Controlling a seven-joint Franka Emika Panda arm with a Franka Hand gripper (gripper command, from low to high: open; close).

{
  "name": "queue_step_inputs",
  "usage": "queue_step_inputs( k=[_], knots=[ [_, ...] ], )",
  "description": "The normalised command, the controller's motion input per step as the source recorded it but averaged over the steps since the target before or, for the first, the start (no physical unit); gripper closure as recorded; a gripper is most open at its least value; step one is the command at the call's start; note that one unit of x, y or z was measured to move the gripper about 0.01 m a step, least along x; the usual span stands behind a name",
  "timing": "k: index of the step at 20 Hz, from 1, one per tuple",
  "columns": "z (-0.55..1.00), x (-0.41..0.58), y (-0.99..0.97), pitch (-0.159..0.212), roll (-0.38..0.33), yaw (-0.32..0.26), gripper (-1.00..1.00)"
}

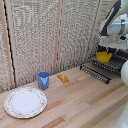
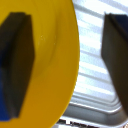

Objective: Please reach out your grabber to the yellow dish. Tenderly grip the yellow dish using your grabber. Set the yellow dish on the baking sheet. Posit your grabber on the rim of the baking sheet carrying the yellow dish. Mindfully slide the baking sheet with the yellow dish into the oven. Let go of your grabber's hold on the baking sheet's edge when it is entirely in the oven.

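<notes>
The yellow dish [image 1: 104,56] rests on the dark slatted baking sheet [image 1: 114,64] at the exterior view's right, in front of the oven [image 1: 96,71], whose body is mostly hidden by the white arm. My grabber [image 1: 107,49] hangs directly above the dish. In the wrist view the yellow dish [image 2: 50,75] fills one side, with the ribbed metal baking sheet [image 2: 95,75] beside it. The grabber [image 2: 67,60] is open. One finger [image 2: 15,60] is over the bowl's inside and the other finger [image 2: 117,55] is outside it, well off the rim, which lies between them.
On the wooden table stand a blue cup [image 1: 43,79], a small orange block [image 1: 62,77] and a large white patterned plate [image 1: 25,102] toward the exterior view's left. A woven screen [image 1: 45,35] closes the back.
</notes>
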Motion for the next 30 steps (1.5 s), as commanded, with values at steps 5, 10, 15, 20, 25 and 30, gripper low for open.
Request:
queue_step_inputs(
  k=[5, 10, 15, 20, 25, 30],
  knots=[
    [0.79, -0.238, 0.06, 0.047, -0.063, 0.151, -1.0],
    [0.71, -0.167, 0.22, 0.122, -0.127, 0.211, -1.0],
    [0.56, 0.038, 0.43, 0.149, -0.112, 0.147, -1.0],
    [0.38, 0.145, 0.7, 0.084, -0.173, 0.015, -1.0],
    [0.32, 0.137, 0.45, 0.064, -0.319, 0.043, -1.0],
    [0.13, 0.078, 0.13, 0.044, -0.348, 0.141, -1.0]
  ],
)
